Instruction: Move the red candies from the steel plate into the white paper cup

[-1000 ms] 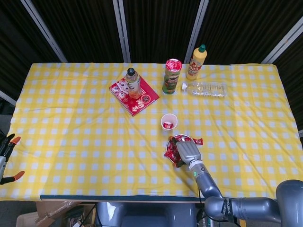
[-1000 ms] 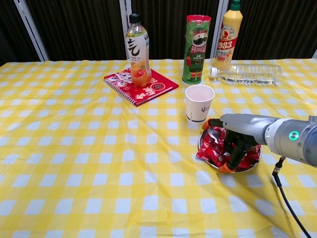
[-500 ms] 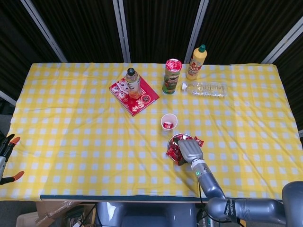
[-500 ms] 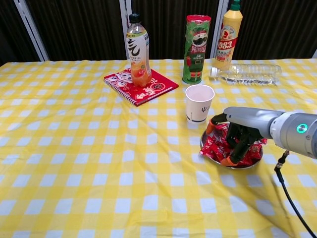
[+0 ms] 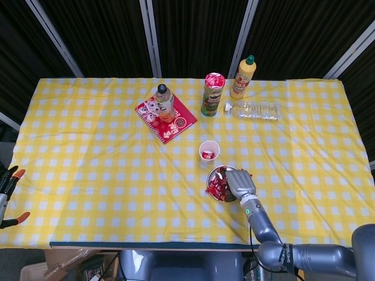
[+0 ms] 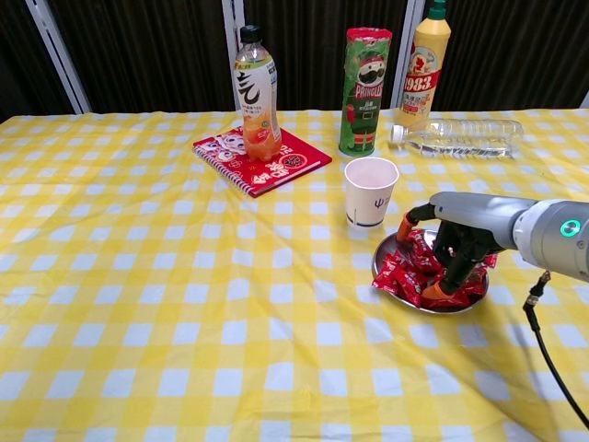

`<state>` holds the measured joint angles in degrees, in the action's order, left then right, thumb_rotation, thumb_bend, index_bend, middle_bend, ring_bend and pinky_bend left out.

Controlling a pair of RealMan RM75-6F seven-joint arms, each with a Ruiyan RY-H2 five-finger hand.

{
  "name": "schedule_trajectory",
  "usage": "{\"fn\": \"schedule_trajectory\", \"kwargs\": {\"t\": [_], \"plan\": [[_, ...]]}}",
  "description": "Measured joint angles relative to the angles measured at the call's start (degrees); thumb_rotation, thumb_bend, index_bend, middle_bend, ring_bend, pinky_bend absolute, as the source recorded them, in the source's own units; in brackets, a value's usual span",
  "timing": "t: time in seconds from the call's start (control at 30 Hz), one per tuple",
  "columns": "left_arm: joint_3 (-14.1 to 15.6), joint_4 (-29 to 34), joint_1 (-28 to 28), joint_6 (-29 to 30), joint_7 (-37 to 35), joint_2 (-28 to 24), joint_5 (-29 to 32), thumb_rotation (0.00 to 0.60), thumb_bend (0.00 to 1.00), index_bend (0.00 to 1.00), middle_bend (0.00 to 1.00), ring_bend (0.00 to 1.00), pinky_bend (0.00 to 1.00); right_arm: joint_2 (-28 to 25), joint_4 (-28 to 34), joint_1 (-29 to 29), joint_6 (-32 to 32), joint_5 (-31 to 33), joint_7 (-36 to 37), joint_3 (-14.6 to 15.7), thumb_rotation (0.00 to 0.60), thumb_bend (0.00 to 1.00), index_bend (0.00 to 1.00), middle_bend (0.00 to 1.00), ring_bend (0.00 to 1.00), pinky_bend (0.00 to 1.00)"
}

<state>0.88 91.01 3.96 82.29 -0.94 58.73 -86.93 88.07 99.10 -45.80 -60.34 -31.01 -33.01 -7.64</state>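
Here: red crinkly foil-wrapped candies (image 6: 411, 276) heaped in shallow round steel plate (image 6: 382, 259), directly under my right robot hand (image 6: 457, 250). Fingers curl down into pile, orange tips among wrappers; whether any candy is pinched, cannot tell. White paper cup (image 6: 369, 191), upright, open-mouthed, just beyond plate, up-left of robot hand; one red candy inside per head view. Left robot hand visible only in head view, at far left edge. Surface: soft yellow-white checked cloth (image 6: 138, 304), slightly wrinkled.

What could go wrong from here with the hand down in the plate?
The right hand is fingers-down in the heaped red candies, so lifting could drag wrappers over the steel plate rim. The white paper cup stands close and looks light; a sweep toward it may tip it.
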Motion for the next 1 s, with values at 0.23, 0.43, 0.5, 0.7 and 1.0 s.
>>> {"fn": "schedule_trajectory", "kwargs": {"t": [0.23, 0.43, 0.5, 0.7, 1.0], "plan": [[-0.1, 0.3, 0.1, -0.2, 0.2, 0.0, 0.2, 0.600, 0.01, 0.00, 0.00, 0.00, 0.00, 1.1, -3.0, -0.2, 1.9, 1.1, 0.6, 0.3, 0.600, 0.28, 0.37, 0.82, 0.83, 0.97], [-0.1, 0.6, 0.1, -0.4, 0.3, -0.1, 0.4, 0.600, 0.01, 0.00, 0.00, 0.00, 0.00, 2.8, -5.6, -0.1, 2.9, 0.6, 1.8, 0.4, 0.600, 0.32, 0.58, 0.82, 0.83, 0.97], [-0.1, 0.5, 0.1, -0.4, 0.3, -0.1, 0.4, 0.600, 0.01, 0.00, 0.00, 0.00, 0.00, 3.4, -6.7, 0.0, 3.2, 0.4, 2.3, 0.3, 0.600, 0.39, 0.63, 0.82, 0.84, 0.97], [-0.1, 0.4, 0.1, -0.3, 0.0, -0.1, 0.5, 0.600, 0.01, 0.00, 0.00, 0.00, 0.00, 5.5, -10.1, 0.8, 3.7, -2.4, 5.7, -0.2, 0.600, 0.53, 0.71, 0.82, 0.85, 0.97], [-0.1, 0.5, 0.1, -0.4, -0.1, -0.2, 0.4, 0.600, 0.01, 0.00, 0.00, 0.00, 0.00, 4.3, -9.5, 1.6, 2.9, -5.1, 7.8, -2.0, 0.600, 0.55, 0.71, 0.82, 0.85, 0.97]]}}
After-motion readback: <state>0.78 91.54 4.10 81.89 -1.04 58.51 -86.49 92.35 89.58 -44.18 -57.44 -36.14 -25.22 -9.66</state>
